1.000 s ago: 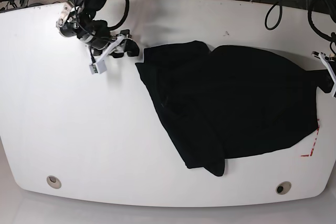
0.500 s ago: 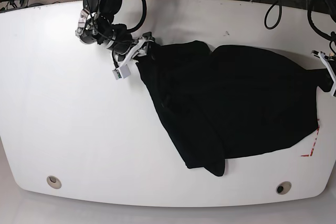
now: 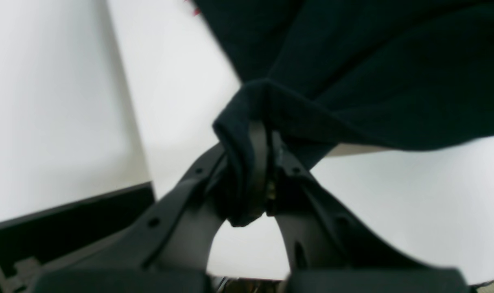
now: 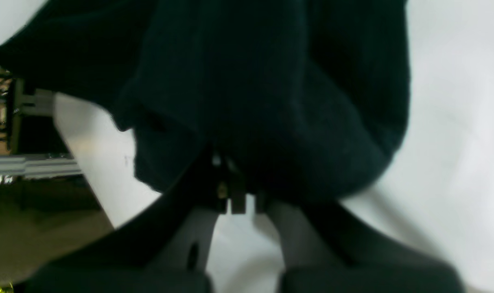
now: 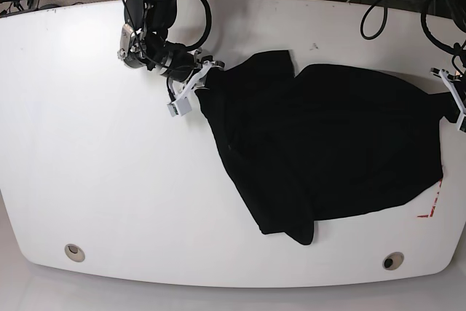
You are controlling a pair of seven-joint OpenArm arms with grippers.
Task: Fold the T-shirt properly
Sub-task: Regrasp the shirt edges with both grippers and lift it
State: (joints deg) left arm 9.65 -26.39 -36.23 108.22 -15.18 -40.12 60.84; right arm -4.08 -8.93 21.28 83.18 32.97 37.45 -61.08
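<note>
The black T-shirt (image 5: 328, 143) lies crumpled across the right half of the white table (image 5: 109, 180), with folds running toward the front. My right gripper (image 5: 206, 76) is at the shirt's back left corner, shut on a bunch of the cloth (image 4: 271, 122). At the table's far right edge my left gripper (image 5: 450, 101) is shut on the shirt's right tip; the left wrist view shows a rolled fold of the T-shirt (image 3: 247, 134) pinched between the jaws of the left gripper (image 3: 265, 162).
Red tape marks (image 5: 431, 209) sit by the shirt's front right corner. Two round holes (image 5: 73, 251) (image 5: 393, 260) lie near the table's front edge. Cables (image 5: 378, 5) hang behind the back edge.
My right gripper has moved right from the bare table to the shirt's back left corner and closed on the cloth, bunching it. The left gripper has kept its grip.
</note>
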